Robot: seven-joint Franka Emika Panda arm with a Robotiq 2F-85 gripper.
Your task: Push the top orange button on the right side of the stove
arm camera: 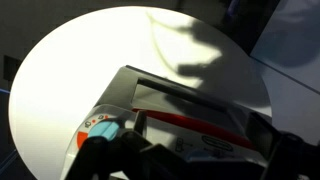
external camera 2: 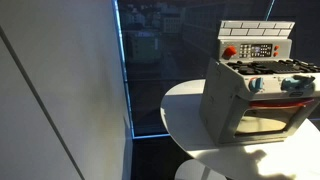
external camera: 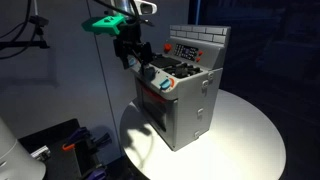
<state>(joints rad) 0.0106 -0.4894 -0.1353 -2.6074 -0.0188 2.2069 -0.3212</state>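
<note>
Just over stove (external camera: 190,105) top, jaws hover, gap btw them unclear

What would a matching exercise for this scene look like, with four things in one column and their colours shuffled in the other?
Things:
1. round table
2. oven door handle
3. stove body
4. gripper

Colours:
A. red
B. black
C. white
D. grey

Pairs: 1-C, 2-A, 3-D, 4-B
</note>
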